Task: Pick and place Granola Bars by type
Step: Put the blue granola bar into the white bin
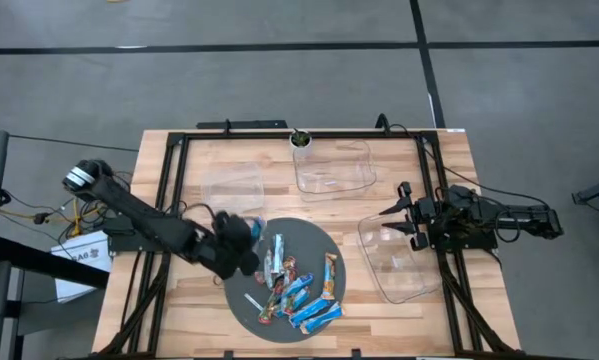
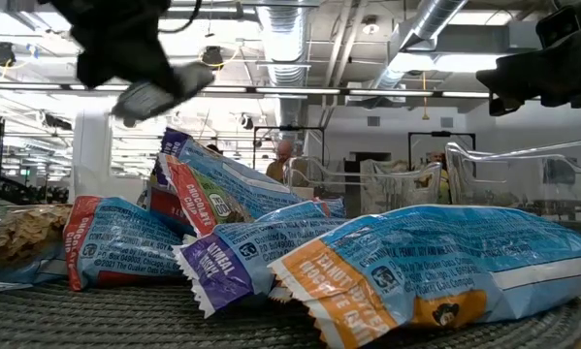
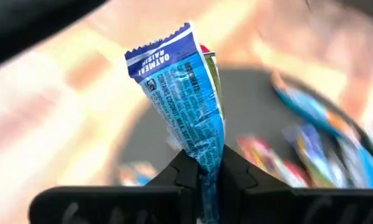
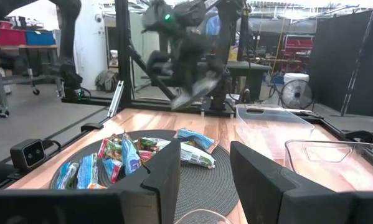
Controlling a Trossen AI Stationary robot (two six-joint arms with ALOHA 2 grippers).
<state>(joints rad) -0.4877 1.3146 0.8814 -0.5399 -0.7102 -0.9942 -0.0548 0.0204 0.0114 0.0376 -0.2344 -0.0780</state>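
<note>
- Item in hand: one blue "oatmeal raisin" bar (image 3: 185,99), pinched at one end by the left tool (image 3: 202,175), whose two fingers are clenched on the wrapper; the bar is held clear above the left edge of the round dark mat (image 1: 324,240).
- Remaining stock: a heap of Granola Bars (image 1: 299,288) is seen lying on the mat, blue-and-white, bright blue and multicoloured wrappers mixed and overlapping; none has been sorted into a bin as far as can be seen.
- A thin white stick (image 1: 254,301) is noted on the mat beside the heap; it is not counted among the bars.
- Receptacles: three clear bins are set on the wooden surface (image 1: 449,180), one just behind the left tool (image 1: 232,184), one at the far middle (image 1: 333,168), one at the right (image 1: 399,258). No bar can be made out in any of them.
- Right tool (image 1: 399,215): parked over the right bin, fingers parted, nothing gripped.
- Step judged in hand: lift-off after the pick of one blue bar.
- Next move judged to call for: carriage of the bar to a bin chosen for its type, probably the near left one, and release with the wrapper hanging inside the rim.
</note>
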